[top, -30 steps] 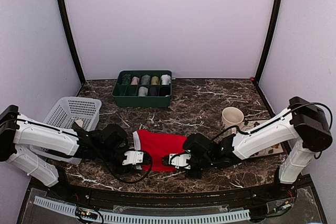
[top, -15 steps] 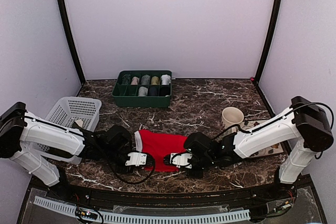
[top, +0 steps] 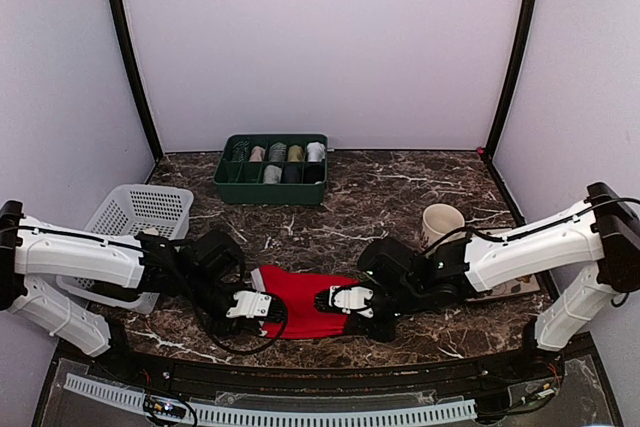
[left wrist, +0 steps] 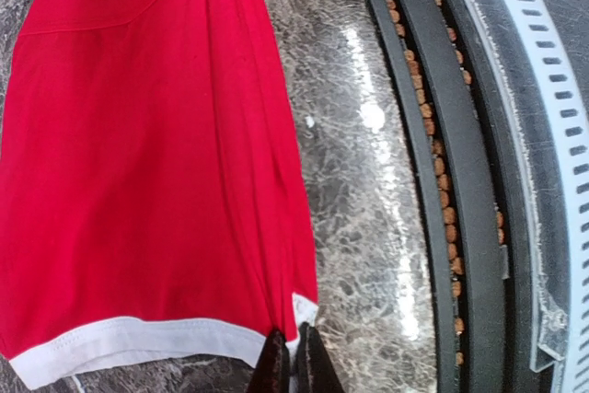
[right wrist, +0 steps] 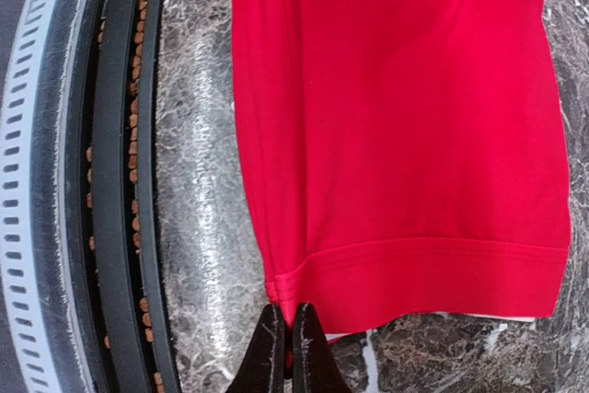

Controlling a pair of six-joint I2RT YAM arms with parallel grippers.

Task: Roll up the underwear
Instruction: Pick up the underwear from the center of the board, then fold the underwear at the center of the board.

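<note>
Top external view, from the left: the left gripper (top: pixel 250 305) low over the marble table (top: pixel 400 187), fingers (left wrist: pixel 272 367) pressed narrow onto the near corner of the white-trimmed end of the underwear (top: pixel 300 297). Red cloth spread flat by the table's front edge, between both arms. On its other end, the right gripper (top: pixel 345 299), fingers (right wrist: pixel 267 356) likewise pinched together on the near hem corner. Judged a paired corner hold, meant to keep that near edge straight and taut for starting the roll.

Containers next. White mesh basket (top: pixel 150 190) at far left, one small pale item inside, too small to name. Green divided tray (top: pixel 270 197) at the back, muted rolled garments (top: pixel 277 153) in its compartments. Cream mug (top: pixel 442 222) to the right, contents unclear.
</note>
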